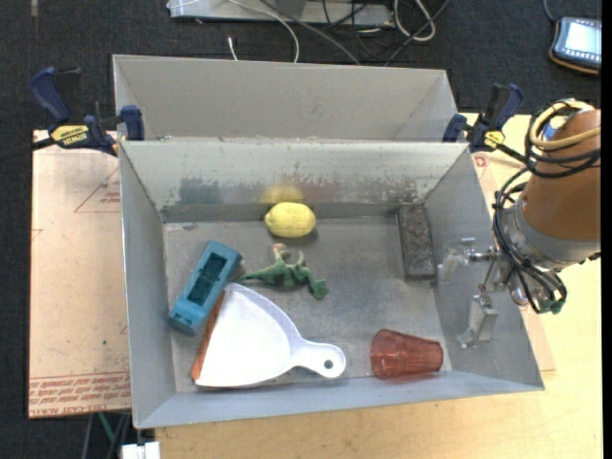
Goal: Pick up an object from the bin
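Dark carpet floor and a pale table lie under the grey bin. In the bin is a white scoop. A blue box touches the scoop's left, a red cup lies to its right, and farther right is the pincer, spread and empty.

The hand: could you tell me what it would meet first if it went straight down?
Probably the bin's bare floor by its right wall: the hand hangs between the dark grey block and the red cup, over neither; depth is unclear.
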Controlling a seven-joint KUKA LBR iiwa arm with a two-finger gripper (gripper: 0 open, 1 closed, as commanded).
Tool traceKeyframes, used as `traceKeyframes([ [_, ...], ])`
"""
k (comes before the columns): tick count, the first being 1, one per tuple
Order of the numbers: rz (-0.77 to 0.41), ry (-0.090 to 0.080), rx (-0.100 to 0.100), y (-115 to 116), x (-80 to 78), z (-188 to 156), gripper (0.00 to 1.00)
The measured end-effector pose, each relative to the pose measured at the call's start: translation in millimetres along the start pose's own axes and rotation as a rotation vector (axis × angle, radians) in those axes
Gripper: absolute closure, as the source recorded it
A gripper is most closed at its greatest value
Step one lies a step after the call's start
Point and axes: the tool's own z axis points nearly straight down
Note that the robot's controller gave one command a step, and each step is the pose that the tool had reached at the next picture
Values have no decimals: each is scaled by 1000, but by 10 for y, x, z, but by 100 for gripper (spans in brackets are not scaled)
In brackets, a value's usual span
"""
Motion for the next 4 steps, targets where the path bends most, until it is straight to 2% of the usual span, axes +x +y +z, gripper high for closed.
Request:
traceKeyframes([
  [1,0,0,0,0,0,0,0],
  [2,-295,2,-3,111,-107,480,0],
  [3,-21,-1,-2,397,-102,629,0],
  [4,-348,-1,-2,575,56,1147,0],
])
